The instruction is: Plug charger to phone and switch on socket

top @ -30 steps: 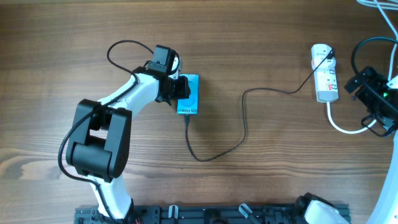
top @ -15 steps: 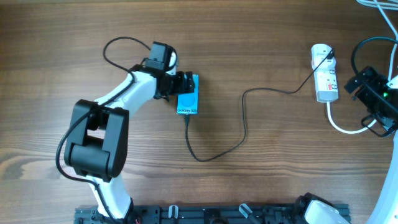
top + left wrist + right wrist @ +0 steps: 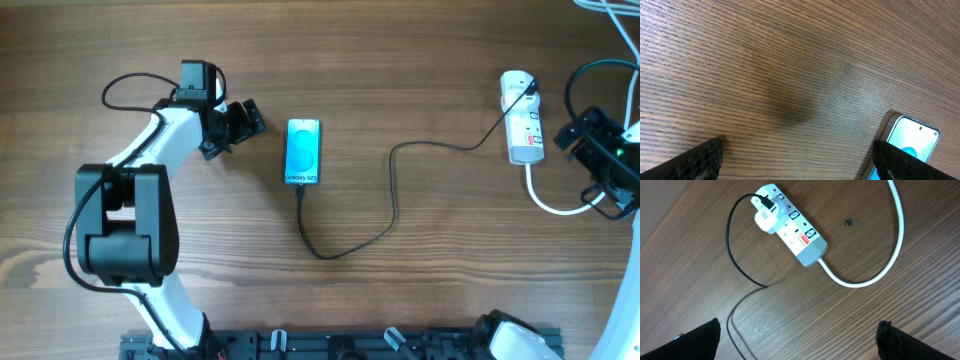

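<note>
The table [image 3: 450, 290] is brown wood with a fine grain that runs left to right, and it fills nearly every view; a grey strip beyond its edge shows at the upper left of the right wrist view. Along the near edge lies a dark rail [image 3: 350, 345].

At the left, the left gripper [image 3: 240, 124] hangs over bare wood beside the phone [image 3: 303, 152], apart from it. Its 2 fingers are spread wide and nothing is between them. In the left wrist view a soft shadow lies on the wood, and only a corner of the phone shows at the lower right.

The phone lies flat, screen up, left of the middle of the table. The charger [image 3: 392, 205] meets its bottom edge, loops toward the near side, then climbs and runs right to the socket [image 3: 522, 118]. There it ends in a white adapter [image 3: 765, 212], seated in the middle outlet.

The socket lies near the right edge. Its white cord [image 3: 880, 275] curves away from its near end.

At the far right, the right gripper [image 3: 800, 347] is also spread wide and grips nothing. It hovers near the socket without touching it.
</note>
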You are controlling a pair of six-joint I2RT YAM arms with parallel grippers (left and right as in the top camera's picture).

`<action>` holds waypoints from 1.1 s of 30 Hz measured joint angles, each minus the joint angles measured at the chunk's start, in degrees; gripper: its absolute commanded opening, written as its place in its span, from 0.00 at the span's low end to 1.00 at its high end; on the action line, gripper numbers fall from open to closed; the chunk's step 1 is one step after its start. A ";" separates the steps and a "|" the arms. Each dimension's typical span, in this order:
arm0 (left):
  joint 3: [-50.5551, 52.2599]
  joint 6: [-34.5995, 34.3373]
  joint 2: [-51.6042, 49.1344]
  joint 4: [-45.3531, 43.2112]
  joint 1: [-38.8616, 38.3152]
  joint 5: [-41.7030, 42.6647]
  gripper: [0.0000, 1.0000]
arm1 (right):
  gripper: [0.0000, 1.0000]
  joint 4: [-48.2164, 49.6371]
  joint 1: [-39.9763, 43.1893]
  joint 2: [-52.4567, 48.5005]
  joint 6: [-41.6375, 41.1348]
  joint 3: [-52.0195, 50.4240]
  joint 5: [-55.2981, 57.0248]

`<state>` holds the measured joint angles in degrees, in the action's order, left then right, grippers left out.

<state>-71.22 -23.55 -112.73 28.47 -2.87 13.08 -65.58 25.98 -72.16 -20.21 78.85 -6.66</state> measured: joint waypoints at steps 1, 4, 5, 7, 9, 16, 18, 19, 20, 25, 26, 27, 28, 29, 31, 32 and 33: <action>0.00 0.00 0.00 0.02 0.00 0.00 1.00 | 1.00 0.00 0.00 0.00 -0.02 0.00 0.00; 0.00 0.00 0.02 0.00 0.00 0.00 1.00 | 1.00 0.24 0.00 0.00 -0.02 0.00 0.00; 0.00 0.00 0.00 0.02 0.00 0.00 1.00 | 1.00 0.74 0.00 0.00 -0.02 0.00 0.00; 0.00 0.00 0.02 0.00 0.00 0.00 1.00 | 1.00 1.77 0.00 0.00 -0.02 0.00 0.00; 0.00 -0.17 0.00 -0.26 0.00 -0.02 1.00 | 1.00 1.79 0.00 0.00 -0.02 0.00 0.00; 0.13 -0.81 0.00 -1.88 0.00 -0.83 1.00 | 1.00 5.81 0.00 0.00 -11.21 0.00 -0.42; 0.13 -0.81 0.00 -1.92 0.00 -0.85 1.00 | 1.00 8.22 0.02 -0.02 -13.14 0.00 -0.31; 0.13 -0.81 0.00 -1.92 0.00 -0.85 1.00 | 1.00 9.55 0.00 -0.17 -13.55 0.00 0.35; 0.13 -0.81 0.00 -1.92 0.00 -0.85 1.00 | 1.00 10.73 0.00 -0.66 -13.88 0.00 1.25; 0.13 -0.81 0.00 -1.95 0.00 -0.87 1.00 | 1.00 16.50 0.07 -9.38 -14.53 0.00 5.22; 0.13 -0.81 0.00 -1.95 0.00 -0.87 1.00 | 1.00 17.44 0.07 -12.09 -14.53 0.00 5.64; 0.13 -0.81 0.00 -1.95 0.00 -0.87 1.00 | 1.00 18.21 0.09 -14.56 -14.53 0.00 5.86; 0.13 -0.81 0.00 -1.97 0.00 -0.87 1.00 | 1.00 18.86 0.11 -16.92 -14.64 0.00 6.08; 0.13 -0.81 0.00 -1.95 0.00 -0.87 1.00 | 1.00 19.41 0.22 -19.34 -14.73 0.00 6.29; 0.13 -0.81 0.00 -1.95 0.00 -0.87 1.00 | 1.00 20.00 0.72 -23.52 -15.56 0.00 6.54; 0.13 -0.81 0.00 -1.97 0.00 -0.87 1.00 | 1.00 20.26 1.33 -25.62 -16.02 0.00 6.60; 0.13 -0.81 0.00 -1.97 0.00 -0.87 1.00 | 1.00 20.46 1.99 -27.30 -16.26 0.00 6.71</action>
<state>-71.09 -24.36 -112.73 26.50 -2.87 12.21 -45.12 27.97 -99.46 -36.47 78.85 0.05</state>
